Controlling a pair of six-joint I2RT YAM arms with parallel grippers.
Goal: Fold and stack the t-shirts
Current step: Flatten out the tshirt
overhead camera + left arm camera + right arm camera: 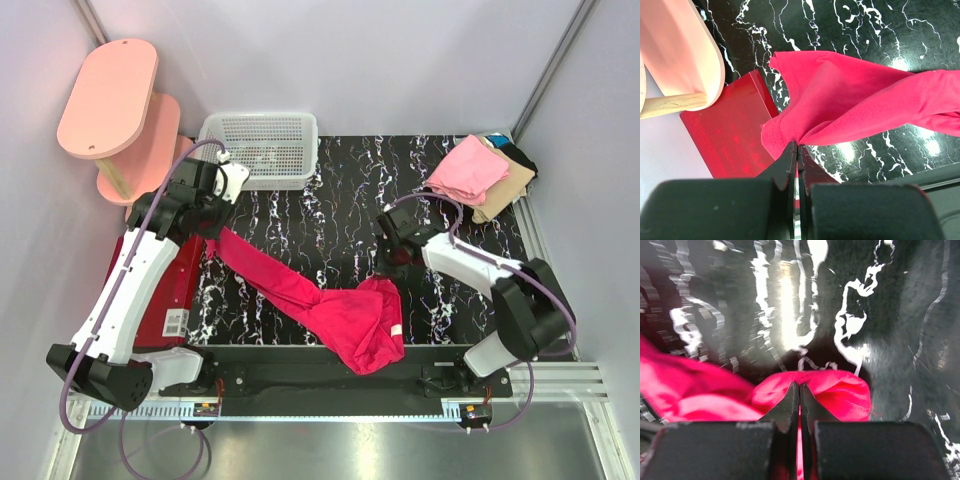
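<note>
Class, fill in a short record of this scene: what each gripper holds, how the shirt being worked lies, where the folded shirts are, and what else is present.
Left gripper: shut on an edge of the magenta-red t-shirt
Right gripper: shut on another fold of the same shirt
Shirt state: unfolded, twisted, running diagonally across the black marbled table
Folded stack: far right corner, light pink on top
Other items: white mesh basket, dark red mat, pink shelf

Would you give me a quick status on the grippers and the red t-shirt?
Left gripper shut on magenta t-shirt edge. Right gripper shut on a fold of it. Shirt twisted, bunched between them. Basket, folded stack at the back, apart.
</note>
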